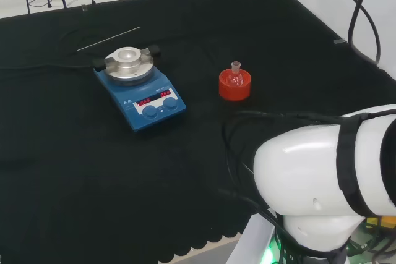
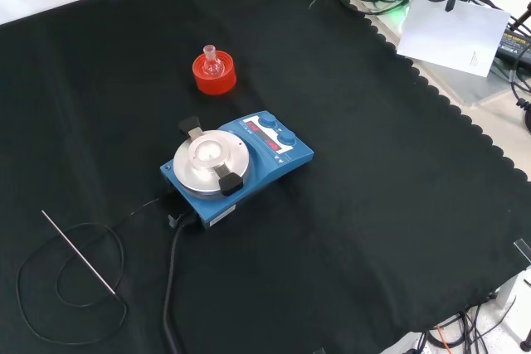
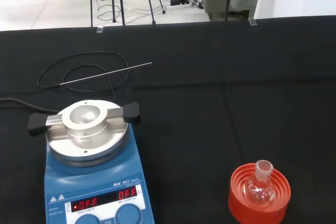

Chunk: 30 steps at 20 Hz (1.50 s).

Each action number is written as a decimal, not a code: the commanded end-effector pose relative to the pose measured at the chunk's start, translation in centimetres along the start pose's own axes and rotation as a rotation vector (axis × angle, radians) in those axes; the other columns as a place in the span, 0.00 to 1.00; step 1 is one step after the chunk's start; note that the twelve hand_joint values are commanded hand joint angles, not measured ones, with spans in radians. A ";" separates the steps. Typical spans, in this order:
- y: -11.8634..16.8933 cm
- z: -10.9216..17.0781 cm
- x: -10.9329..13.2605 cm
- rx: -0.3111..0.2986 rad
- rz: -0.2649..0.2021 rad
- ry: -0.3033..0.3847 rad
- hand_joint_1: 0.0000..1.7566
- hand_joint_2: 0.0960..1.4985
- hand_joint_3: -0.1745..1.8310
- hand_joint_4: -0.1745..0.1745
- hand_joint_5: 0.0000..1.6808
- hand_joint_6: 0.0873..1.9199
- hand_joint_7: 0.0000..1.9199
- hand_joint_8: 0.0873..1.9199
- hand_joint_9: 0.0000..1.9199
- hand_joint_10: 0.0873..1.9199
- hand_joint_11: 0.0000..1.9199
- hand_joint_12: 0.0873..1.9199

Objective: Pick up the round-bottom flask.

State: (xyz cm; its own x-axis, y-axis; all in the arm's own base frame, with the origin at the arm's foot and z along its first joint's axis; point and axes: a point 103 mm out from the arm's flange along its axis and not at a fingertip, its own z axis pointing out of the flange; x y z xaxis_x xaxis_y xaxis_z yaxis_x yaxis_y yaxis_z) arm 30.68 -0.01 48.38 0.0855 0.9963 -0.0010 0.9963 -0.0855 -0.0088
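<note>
Status: the pick-up is not yet begun. The round-bottom flask [image 3: 261, 185] sits untouched, neck up, in its red ribbed stand [image 3: 259, 195] on the black cloth [image 3: 220, 103]. Nothing grips it or touches it. How far the hand is open, and whether it holds anything, cannot be told from these pictures.

Going by the wrist camera's outlook, nearest to the hand are the flask in its stand and, beside it though apart, a blue magnetic stirrer hotplate [image 3: 94, 182]. The hotplate carries a round metal heating block [image 3: 85, 124] with two black handles, and its red display is lit. The flask looks small, clear and empty.

Farther from the hand, beyond the hotplate, a thin metal probe rod [image 3: 106, 74] lies flat on the cloth with its black cable [image 3: 79, 59] looped behind it. The front view shows the same rod and loop well clear of the stand.

In the head view the arm's white link [image 1: 322, 177] stands at the near right, well short of the stand.

Remaining, in my judgement: the whole approach, closing on the flask's neck or bulb, and lifting it out of the stand. The path to the flask looks unobstructed.
</note>
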 end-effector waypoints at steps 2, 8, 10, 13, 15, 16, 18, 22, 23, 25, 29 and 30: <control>0.0 0.0 0.1 -0.008 0.001 -0.007 0.14 0.77 0.26 0.41 0.25 0.00 0.11 0.27 0.14 0.34 0.00 0.60; 0.1 0.1 0.3 -0.004 0.009 -0.009 0.12 0.81 0.25 0.42 0.24 0.00 0.10 0.27 0.13 0.34 0.00 0.59; 0.2 0.4 0.4 0.000 0.013 -0.010 0.11 0.81 0.24 0.42 0.24 0.00 0.10 0.27 0.13 0.34 0.00 0.59; 0.5 1.3 0.1 0.017 0.031 -0.005 0.11 0.81 0.24 0.42 0.24 0.00 0.10 0.27 0.13 0.34 0.00 0.59; 1.0 2.3 -0.2 0.028 0.044 -0.002 0.12 0.81 0.24 0.42 0.24 0.00 0.10 0.27 0.13 0.34 0.00 0.59; 1.2 2.8 -0.4 0.034 0.050 0.002 0.12 0.81 0.24 0.42 0.24 0.00 0.10 0.27 0.13 0.34 0.00 0.59; 1.7 3.9 -0.9 0.043 0.070 0.014 0.12 0.81 0.23 0.42 0.24 0.00 0.10 0.27 0.13 0.34 0.00 0.59; 3.0 6.2 -2.3 0.075 0.110 0.033 0.13 0.81 0.23 0.41 0.24 0.00 0.11 0.27 0.13 0.34 0.00 0.59; 3.5 6.8 -2.7 0.085 0.118 0.035 0.13 0.80 0.23 0.41 0.24 0.00 0.11 0.27 0.13 0.34 0.00 0.59; 4.3 7.9 -3.1 0.095 0.127 0.037 0.14 0.80 0.22 0.41 0.24 0.00 0.11 0.27 0.13 0.34 0.00 0.59; 6.3 10.4 -3.7 0.113 0.134 0.049 0.14 0.80 0.22 0.41 0.24 0.00 0.11 0.27 0.13 0.34 0.00 0.59; 6.8 11.0 -3.9 0.113 0.130 0.051 0.14 0.80 0.22 0.40 0.24 0.00 0.11 0.27 0.13 0.34 0.00 0.59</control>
State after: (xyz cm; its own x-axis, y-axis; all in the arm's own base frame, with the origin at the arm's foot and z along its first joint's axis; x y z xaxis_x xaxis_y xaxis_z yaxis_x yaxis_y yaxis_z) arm 34.34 -2.45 41.68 0.1785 0.9837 0.0210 0.9798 -0.1757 -0.0955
